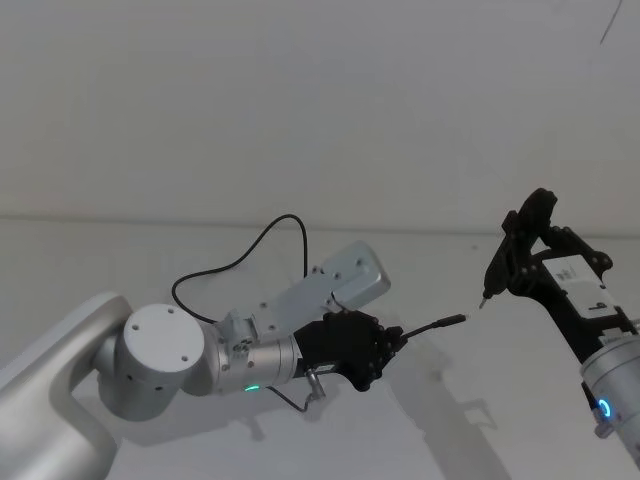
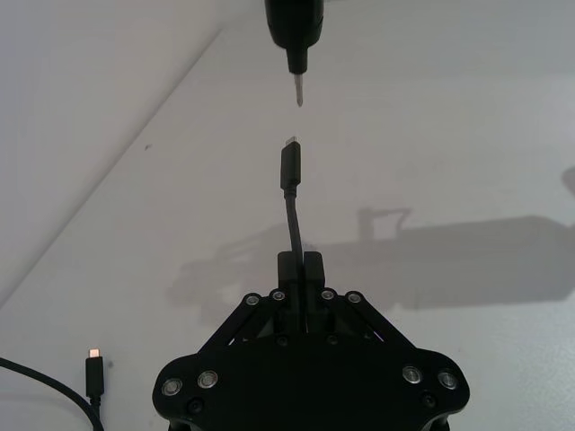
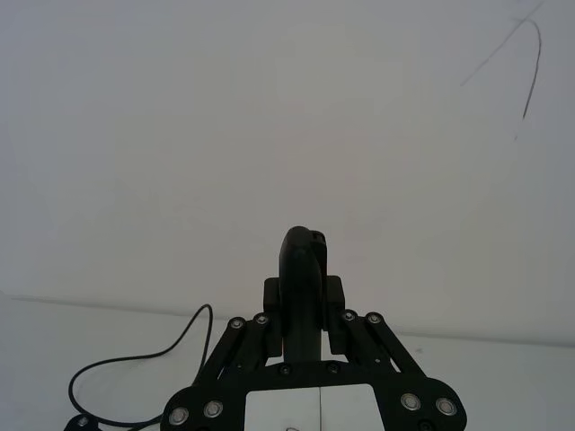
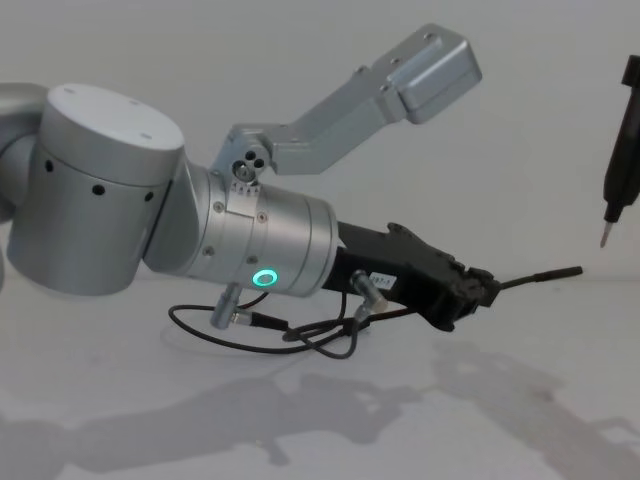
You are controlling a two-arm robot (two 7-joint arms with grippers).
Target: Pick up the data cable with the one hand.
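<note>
At lower centre, the left end effector [image 1: 393,338] is clenched on the data cable [image 1: 443,322] just behind its plug, above the bare white counter [image 1: 470,420]. At right, the right end effector [image 1: 518,242] grips a pointed black tool [image 1: 493,275]. The cable's slack loops back toward a plain white wall [image 1: 300,100].

Silver left arm [image 4: 100,200] with green ring light [image 4: 264,278] ends in a black, screw-studded left claw [image 4: 478,287].

Got the left arm [image 1: 160,375] stretched low across the bottom left of the head view, green ring [image 1: 253,389] lit, left gripper [image 1: 395,338] pointing right and pinched on the cable [image 1: 440,323]. Over at bottom right, got the right arm [image 1: 615,385] angling up-left, right gripper [image 1: 520,240] clamped round a black tool [image 1: 497,268].
</note>
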